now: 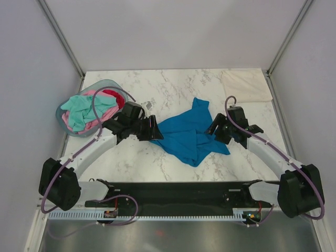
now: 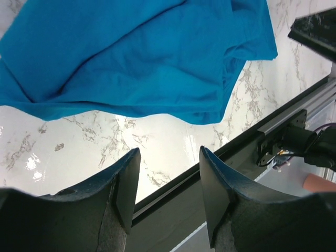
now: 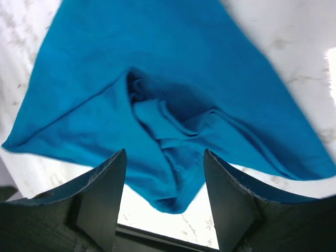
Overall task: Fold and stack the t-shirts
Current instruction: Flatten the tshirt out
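Observation:
A bright blue t-shirt (image 1: 189, 134) lies crumpled in the middle of the marble table (image 1: 157, 94). My left gripper (image 1: 155, 129) sits at its left edge, open, with nothing between its fingers; in the left wrist view the blue t-shirt (image 2: 136, 58) lies beyond the gripper (image 2: 169, 157). My right gripper (image 1: 214, 129) hangs at the shirt's right side, open, with a folded corner of the blue t-shirt (image 3: 173, 131) showing past the empty gap of the gripper (image 3: 164, 157). A folded cream t-shirt (image 1: 247, 85) rests at the back right. Mint green (image 1: 81, 110), pink and red t-shirts fill the basket.
The pale blue-grey oval basket (image 1: 63, 107) stands at the back left, close behind my left arm. A black rail (image 1: 168, 194) runs along the near table edge. Grey walls close in on both sides.

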Robot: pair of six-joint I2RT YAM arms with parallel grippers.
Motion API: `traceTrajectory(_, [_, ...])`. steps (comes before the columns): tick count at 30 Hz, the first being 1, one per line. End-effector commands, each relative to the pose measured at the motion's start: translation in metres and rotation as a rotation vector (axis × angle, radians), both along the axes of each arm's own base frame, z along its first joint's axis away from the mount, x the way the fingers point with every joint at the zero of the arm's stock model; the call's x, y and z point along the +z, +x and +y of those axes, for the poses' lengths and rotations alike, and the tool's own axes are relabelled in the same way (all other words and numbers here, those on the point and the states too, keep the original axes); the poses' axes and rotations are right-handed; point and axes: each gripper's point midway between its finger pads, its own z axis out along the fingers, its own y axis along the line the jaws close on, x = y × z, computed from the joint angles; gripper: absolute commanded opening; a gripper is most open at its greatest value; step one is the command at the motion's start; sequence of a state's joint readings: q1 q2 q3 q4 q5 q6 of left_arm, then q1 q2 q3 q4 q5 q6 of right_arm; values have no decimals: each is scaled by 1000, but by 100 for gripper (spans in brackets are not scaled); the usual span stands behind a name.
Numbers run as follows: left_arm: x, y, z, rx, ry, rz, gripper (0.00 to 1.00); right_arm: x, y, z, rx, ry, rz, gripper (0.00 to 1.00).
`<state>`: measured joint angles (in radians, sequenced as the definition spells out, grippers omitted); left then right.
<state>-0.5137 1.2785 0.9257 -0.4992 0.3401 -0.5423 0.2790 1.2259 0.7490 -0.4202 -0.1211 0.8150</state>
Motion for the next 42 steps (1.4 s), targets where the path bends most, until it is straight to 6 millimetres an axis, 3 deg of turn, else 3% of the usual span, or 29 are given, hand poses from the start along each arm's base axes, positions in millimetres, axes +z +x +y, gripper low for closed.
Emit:
traceTrajectory(1, [18,3,0,31,-72,-14,57,30,2,35,111,93,-109,68])
traceTrajectory(3, [24,11,9,58,-71,-36,57,32,-8,54,141,97,-115,68])
traceTrajectory(5, [27,21,24,104,-78,-38,56,23,-13,58,130,63,-111,68])
traceTrajectory(8, [16,23,42,137,-59,9,56,4,-26,73,145,120,-86,64])
traceTrajectory(9, [11,22,47,144,-33,13,56,-8,-36,74,155,118,-67,62])
traceTrajectory(11, [0,16,54,154,6,31,56,-14,-41,78,175,98,-79,54])
traceTrajectory(14, [-11,0,50,141,-10,78,57,-19,-45,79,203,65,-79,52])
traceTrajectory(16, [-6,-8,41,107,-27,61,56,-17,-43,73,201,30,-92,51])
traceTrajectory(19, [17,-10,25,91,-55,-4,54,-17,-33,43,96,-113,-99,50])
traceTrajectory(20, [21,-15,13,58,-50,-32,52,-25,-36,26,56,-185,-51,50])
traceTrajectory(22, [31,-15,-3,29,-53,-57,52,-22,-28,13,26,-225,-52,45])
traceTrajectory(24, [28,-12,-5,60,-61,-20,50,-9,-21,17,58,-200,-89,42])
traceTrajectory(26, [27,-7,-4,88,-62,-13,50,11,-20,43,147,-79,-156,41])
traceTrajectory(28, [24,-1,3,114,-42,-26,50,14,-24,52,183,-37,-173,41])
traceTrajectory(31, [15,14,29,201,-39,-4,57,2,-39,59,210,-11,-121,41])
traceTrajectory(35, [-1,20,46,239,-63,47,62,-11,-58,73,194,72,-74,46])
traceTrajectory(37, [-9,22,49,247,-58,64,64,-22,-66,72,139,98,-25,51])
traceTrajectory(39, [-14,24,47,238,-67,81,66,-29,-75,73,65,164,20,49])
traceTrajectory(42, [-17,23,42,217,-92,102,67,-25,-75,73,-2,231,7,46])
